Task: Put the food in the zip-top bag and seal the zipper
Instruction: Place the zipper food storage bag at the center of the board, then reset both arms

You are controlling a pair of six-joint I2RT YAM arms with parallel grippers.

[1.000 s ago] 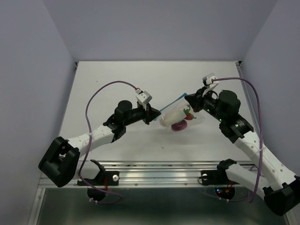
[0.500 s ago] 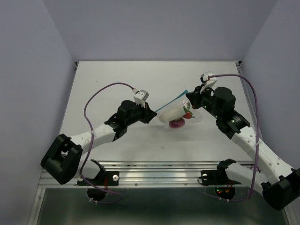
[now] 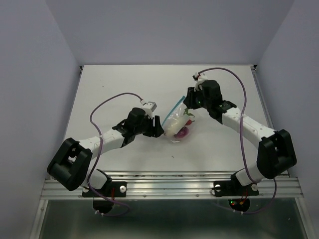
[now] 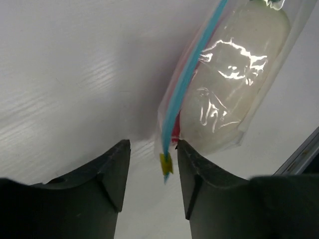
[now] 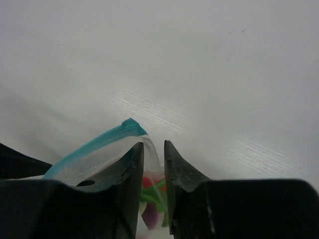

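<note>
My right pincer (image 5: 153, 147) is opening to let go of the zip-top bag (image 4: 234, 99); left pincer (image 4: 153, 149), spread astride the zipper (image 4: 195, 64), is letting go too.

You see the clear zip-top bag (image 3: 172, 122) at the tabletop's centre, blue zipper (image 3: 174, 106) along its far-left edge, holding white radish (image 4: 234, 89), purple onion (image 3: 183, 133) and red chili (image 5: 147, 180).
</note>
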